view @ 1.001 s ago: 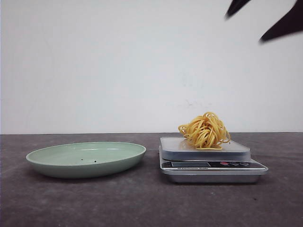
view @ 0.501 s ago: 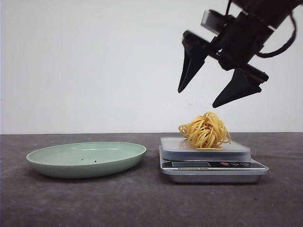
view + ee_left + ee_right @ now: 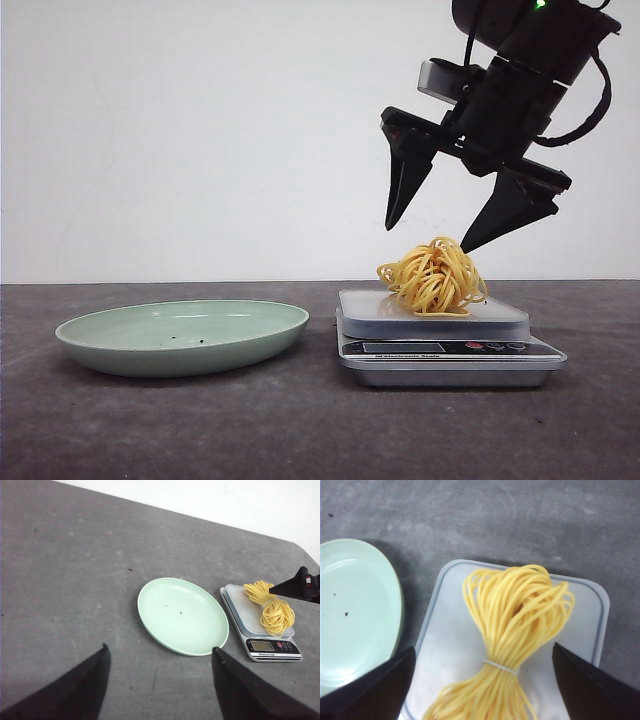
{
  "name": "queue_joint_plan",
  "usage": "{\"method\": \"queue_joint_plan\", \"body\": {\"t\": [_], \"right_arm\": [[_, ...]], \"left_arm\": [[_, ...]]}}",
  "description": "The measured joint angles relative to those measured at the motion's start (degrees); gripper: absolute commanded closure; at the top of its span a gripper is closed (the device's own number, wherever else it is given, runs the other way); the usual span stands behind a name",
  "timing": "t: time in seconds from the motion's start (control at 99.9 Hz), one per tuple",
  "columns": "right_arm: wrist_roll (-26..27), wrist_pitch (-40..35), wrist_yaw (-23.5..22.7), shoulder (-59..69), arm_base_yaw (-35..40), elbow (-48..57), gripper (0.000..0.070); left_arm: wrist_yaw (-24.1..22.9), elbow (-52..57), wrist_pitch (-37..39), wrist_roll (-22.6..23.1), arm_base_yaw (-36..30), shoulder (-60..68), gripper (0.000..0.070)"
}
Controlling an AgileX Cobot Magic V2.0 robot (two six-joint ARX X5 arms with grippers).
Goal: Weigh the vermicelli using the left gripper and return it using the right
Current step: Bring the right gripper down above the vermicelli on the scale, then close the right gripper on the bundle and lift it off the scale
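The vermicelli [image 3: 433,277], a yellow nest of strands tied at its middle, lies on the silver scale [image 3: 448,350]. It also shows in the right wrist view [image 3: 512,630] and the left wrist view [image 3: 270,607]. My right gripper [image 3: 428,240] is open and hangs just above the vermicelli, one finger on each side; in its own view [image 3: 482,652] the bundle lies between the fingers. My left gripper [image 3: 159,650] is open and empty, high above the table near the plate; it is out of the front view.
A pale green plate [image 3: 100,345], empty but for small specks, sits left of the scale; it also shows in the left wrist view [image 3: 150,620] and the right wrist view [image 3: 395,610]. The table is dark grey, with a white wall behind.
My right gripper has come down from the top right corner to just above the vermicelli, jaws open. The vermicelli, scale and plate have not moved.
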Motion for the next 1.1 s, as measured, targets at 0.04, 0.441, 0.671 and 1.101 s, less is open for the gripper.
{"method": "queue_joint_plan", "body": {"t": [0.04,0.441,0.671,1.101], "right_arm": [[0.0,0.0,0.0,0.2,0.0,0.0,0.0231],[0.1,-2.4,0.8,4.9,0.2,0.0,0.0291],[0.4,-1.2,1.0,4.9,0.3,0.0,0.0694],[1.5,-1.3,-3.5,2.1,6.5,8.4,0.0694]], "left_arm": [[0.0,0.0,0.0,0.0,0.0,0.0,0.031],[-0.1,0.0,0.0,0.0,0.0,0.0,0.031],[-0.1,0.0,0.0,0.0,0.0,0.0,0.031],[-0.1,0.0,0.0,0.0,0.0,0.0,0.031]]}}
